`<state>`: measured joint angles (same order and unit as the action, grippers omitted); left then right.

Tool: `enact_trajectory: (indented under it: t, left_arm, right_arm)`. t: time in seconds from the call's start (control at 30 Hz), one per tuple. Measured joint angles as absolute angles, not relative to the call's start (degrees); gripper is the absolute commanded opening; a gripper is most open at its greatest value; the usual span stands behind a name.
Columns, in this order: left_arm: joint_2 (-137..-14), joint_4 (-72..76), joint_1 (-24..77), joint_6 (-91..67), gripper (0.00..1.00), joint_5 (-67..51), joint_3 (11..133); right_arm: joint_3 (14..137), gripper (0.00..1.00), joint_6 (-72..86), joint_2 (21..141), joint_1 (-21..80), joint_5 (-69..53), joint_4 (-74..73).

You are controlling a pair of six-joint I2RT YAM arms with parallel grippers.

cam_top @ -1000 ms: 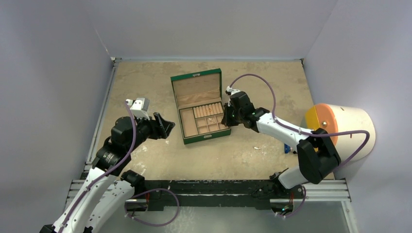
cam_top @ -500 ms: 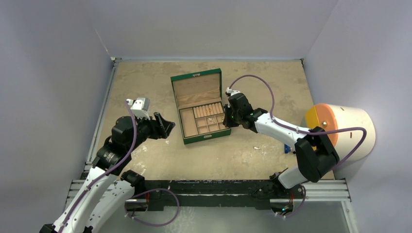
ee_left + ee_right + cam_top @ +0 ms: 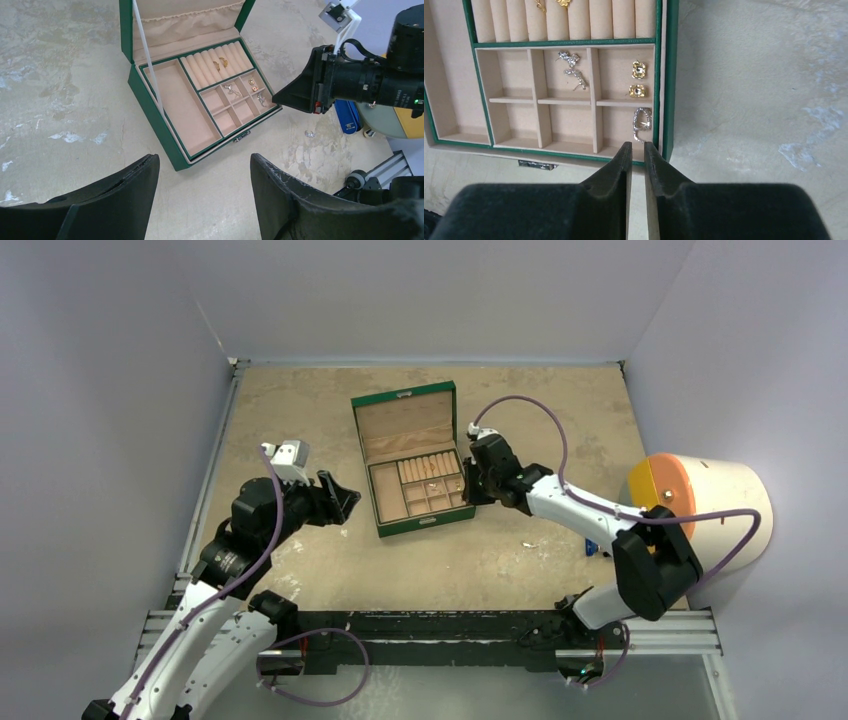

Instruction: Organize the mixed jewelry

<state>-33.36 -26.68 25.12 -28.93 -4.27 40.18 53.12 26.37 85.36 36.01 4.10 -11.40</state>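
Observation:
The open green jewelry box stands mid-table. In the right wrist view its small compartments hold two gold studs, silvery pieces and a silvery hoop-like piece in the near right compartment; gold pieces sit in the ring rolls. My right gripper hovers at the box's near right corner, jaws a narrow gap apart with nothing between them. One small silvery piece lies loose on the table. My left gripper is wide open and empty, left of the box.
A blue clip-like tool lies on the table right of the box, beside the right arm. A white cylinder with an orange face stands at the right edge. Grey walls enclose the table on three sides.
My right gripper has shifted slightly at the box's right side. The left arm has not moved.

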Motion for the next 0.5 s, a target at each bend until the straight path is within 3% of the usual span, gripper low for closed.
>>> enact_trajectory:
  t: [0.5]
  left_arm:
    - [-33.47,-26.68,25.12,-28.93,0.66,-4.32,40.18]
  right_arm:
    - [43.75,0.31,36.01,64.27,36.16,18.09,-22.13]
